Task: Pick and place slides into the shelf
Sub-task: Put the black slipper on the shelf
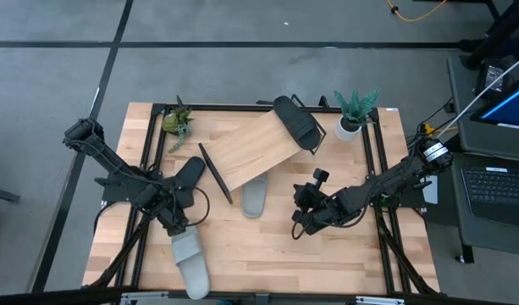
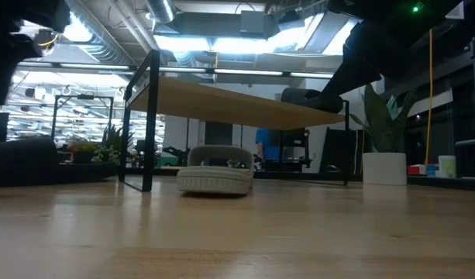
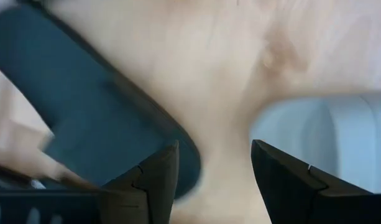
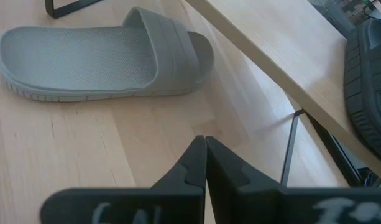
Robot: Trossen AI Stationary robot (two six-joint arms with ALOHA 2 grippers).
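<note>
I see my left hand point(image 1: 176, 227) released between black slide point(image 1: 188, 175) and grey slide point(image 1: 191, 263), right hand point(image 1: 300, 229) clenched empty at the shelf's point(image 1: 252, 150) five o'clock.

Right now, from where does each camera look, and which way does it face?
High: above the table, straight down; both arms, the shelf.
Low: at tabletop height, level under the shelf; the right arm shows at upper right.
Left wrist: on the left arm, looking at a black slide; left gripper open.
Right wrist: on the right arm, toward the shelf; right gripper shut.
Shared: high, low and right wrist all see the grey slide.
</note>
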